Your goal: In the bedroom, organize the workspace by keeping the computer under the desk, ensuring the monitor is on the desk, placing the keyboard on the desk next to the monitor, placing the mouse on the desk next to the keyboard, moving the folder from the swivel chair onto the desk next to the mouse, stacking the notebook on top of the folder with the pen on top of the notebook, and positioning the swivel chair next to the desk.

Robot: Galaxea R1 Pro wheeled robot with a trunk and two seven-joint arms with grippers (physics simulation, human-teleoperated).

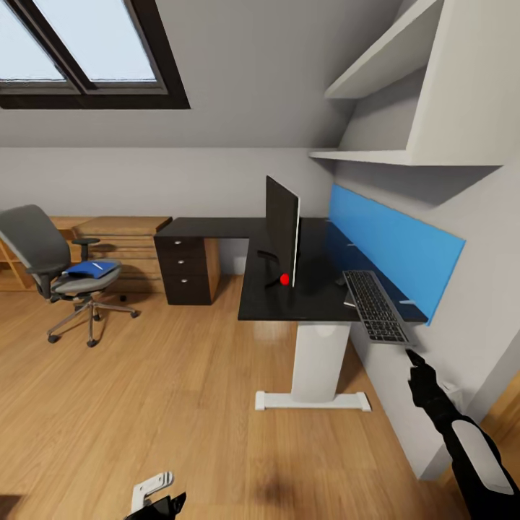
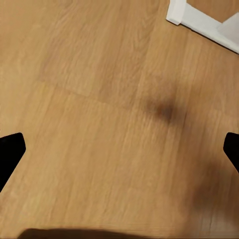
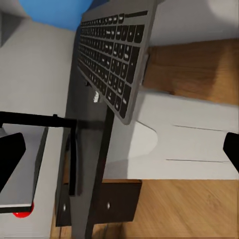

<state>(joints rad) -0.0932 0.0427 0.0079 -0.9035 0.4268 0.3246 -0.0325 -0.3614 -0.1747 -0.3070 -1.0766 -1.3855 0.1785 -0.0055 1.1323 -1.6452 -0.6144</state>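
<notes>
- From the head view, the flat grey keyboard with black keys (image 1: 375, 305) lies at the near right corner of the black L-shaped desk (image 1: 274, 303), its near end jutting past the edge. One nudge from the right gripper (image 1: 413, 355), just below it, could tip it off. The thin black monitor (image 1: 282, 230) stands mid-desk; the blue folder (image 1: 92, 269) sits on the grey swivel chair (image 1: 54, 271), well apart.
- The left wrist view looks down on the wooden floor (image 2: 99, 99): left gripper fingertips (image 2: 11, 152) spread wide, holding nothing.
- In the right wrist view, dark fingertips (image 3: 12, 154) stand wide apart with the keyboard ahead (overhang is obvious here). Pinching only that unsupported end could lever it loose.
</notes>
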